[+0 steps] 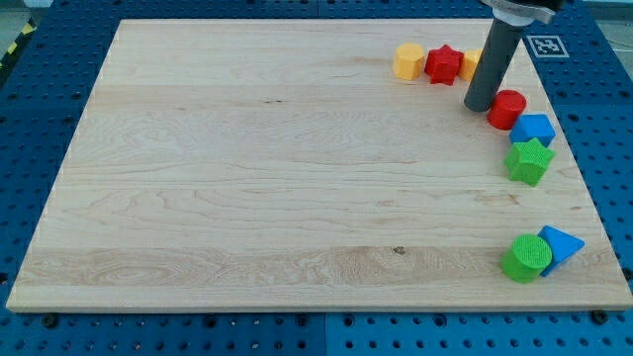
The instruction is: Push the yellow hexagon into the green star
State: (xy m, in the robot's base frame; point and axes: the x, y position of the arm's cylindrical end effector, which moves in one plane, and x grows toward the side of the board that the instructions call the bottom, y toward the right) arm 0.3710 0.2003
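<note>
The yellow hexagon (407, 60) lies near the view's top right, touching a red star (444, 64) on its right. The green star (529, 160) lies at the right edge of the board, just below a blue block (535, 129). My tip (479, 105) stands right of the red star and touches the left side of a red cylinder (507, 109). It is to the right of and below the yellow hexagon, and up-left of the green star. A second yellow block (473, 61) is partly hidden behind the rod.
A green cylinder (526, 258) and a blue triangle (561, 243) lie together at the lower right. The wooden board (277, 168) rests on a blue perforated table. A fiducial marker (546, 44) sits beyond the top right corner.
</note>
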